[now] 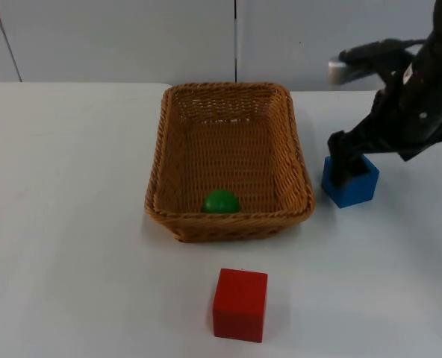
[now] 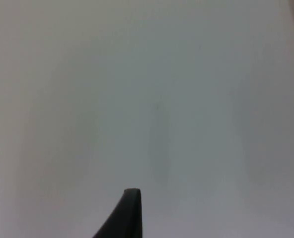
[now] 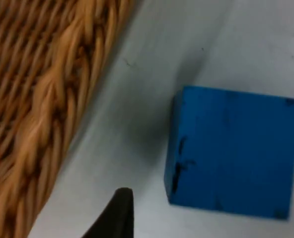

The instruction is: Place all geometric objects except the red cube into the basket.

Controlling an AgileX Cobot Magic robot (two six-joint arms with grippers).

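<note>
A blue cube sits on the white table just right of the wicker basket. My right gripper hangs open low over the cube's left part. In the right wrist view its black fingertip stands in the gap between the basket's wall and the blue cube, touching neither. A green ball lies inside the basket against its front wall. The red cube rests on the table in front of the basket. My left gripper waits over bare table.
The grey partition wall closes the table behind the basket. White table top stretches left of the basket and around the red cube.
</note>
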